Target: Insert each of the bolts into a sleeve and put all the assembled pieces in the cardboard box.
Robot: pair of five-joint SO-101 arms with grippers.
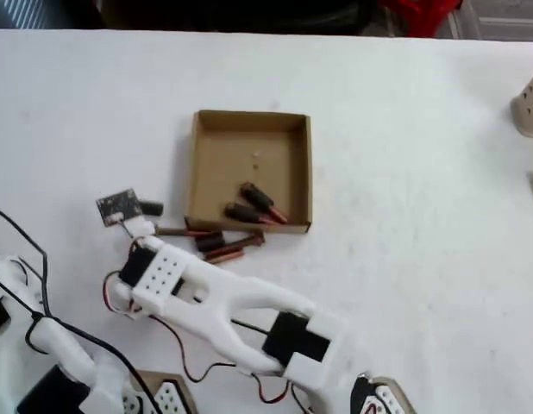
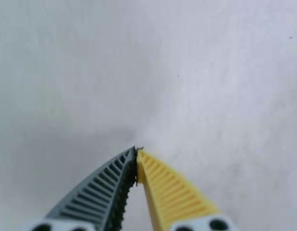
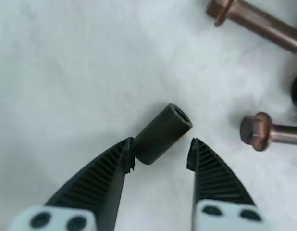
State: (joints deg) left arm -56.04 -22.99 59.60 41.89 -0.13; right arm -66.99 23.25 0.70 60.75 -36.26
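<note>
Sleeve [image 3: 164,131] within spread right end effector [image 3: 160,147]

High view. Free room: tabletop [image 1: 422,259] across the right half and along the top of the frame. Cardboard box [image 1: 194,164] at centre, open upward; two assembled pieces [image 1: 256,203] take its lower right corner. Loose bolts and sleeves [image 1: 219,242] crowd the strip just below its front wall. Right arm [image 1: 223,306] bars the lane from lower centre to mid-left. Right wrist view: sleeve [image 3: 163,134] between the spread fingers of the right gripper [image 3: 161,147]; a bolt [image 3: 264,132] close by at the right edge.
</note>
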